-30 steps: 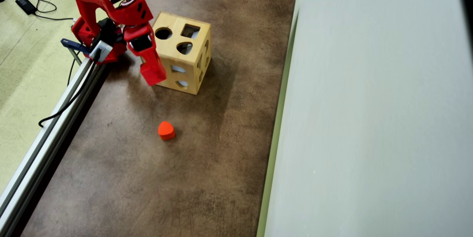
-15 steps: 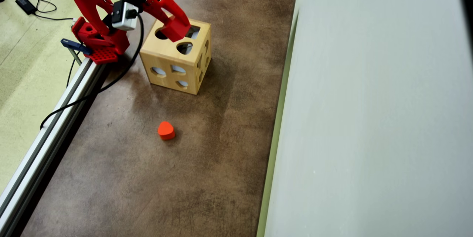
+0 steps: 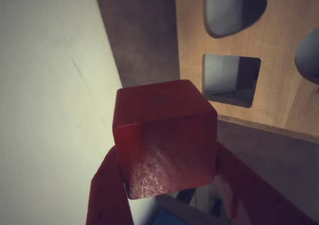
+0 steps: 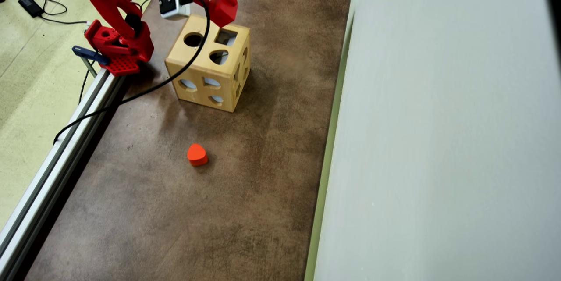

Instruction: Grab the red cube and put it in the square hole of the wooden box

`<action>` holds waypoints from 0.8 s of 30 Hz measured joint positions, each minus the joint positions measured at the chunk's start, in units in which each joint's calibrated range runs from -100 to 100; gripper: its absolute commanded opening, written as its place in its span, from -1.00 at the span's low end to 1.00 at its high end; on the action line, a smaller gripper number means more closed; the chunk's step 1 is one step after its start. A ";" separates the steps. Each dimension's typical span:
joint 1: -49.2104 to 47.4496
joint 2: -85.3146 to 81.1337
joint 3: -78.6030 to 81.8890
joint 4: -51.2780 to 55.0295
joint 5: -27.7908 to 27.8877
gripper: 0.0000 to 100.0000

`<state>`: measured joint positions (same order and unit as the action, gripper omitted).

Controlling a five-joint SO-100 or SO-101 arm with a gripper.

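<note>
I have the red cube (image 3: pixel 167 138) clamped between the two red fingers (image 3: pixel 107 195) of the gripper (image 3: pixel 169 185), one finger on each side face, so the cube's flat top faces the wrist camera and its edges can be lined up with the opening. In the wrist view the cube fills the space just ahead of the fingertips and hangs in the air, touching nothing but the fingers. The square hole (image 3: pixel 230 79) lies beyond the cube, up and slightly right of it in that view, on the top face of the wooden box (image 3: pixel 284 60); cube and hole are apart, not yet overlapping. I judge the cube is held high to clear the box rim before descent. The hole's sides look slightly turned relative to the cube's, so I expect a small wrist rotation is needed. In the overhead view the gripper (image 4: pixel 223 11) sits over the far edge of the box, just beside the square hole; the cube itself is hidden there. The orange rounded block (image 4: pixel 197 154) lies on the table (image 4: pixel 271 149), well away from the gripper.
</note>
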<state>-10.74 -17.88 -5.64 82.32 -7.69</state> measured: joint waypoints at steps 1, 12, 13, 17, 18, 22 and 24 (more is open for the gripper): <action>-0.36 0.59 0.00 0.00 -1.27 -0.95; -5.25 8.31 0.00 4.12 -4.35 -0.95; -5.32 8.47 0.00 4.52 -4.35 -0.95; -5.32 8.56 0.00 5.33 -4.35 -0.95; -5.32 8.56 0.00 5.33 -4.35 -0.95; -5.32 8.98 0.00 5.81 -4.30 -0.95; -5.32 10.08 0.00 6.62 -4.30 -0.95</action>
<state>-16.06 -7.80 -5.64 88.94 -11.99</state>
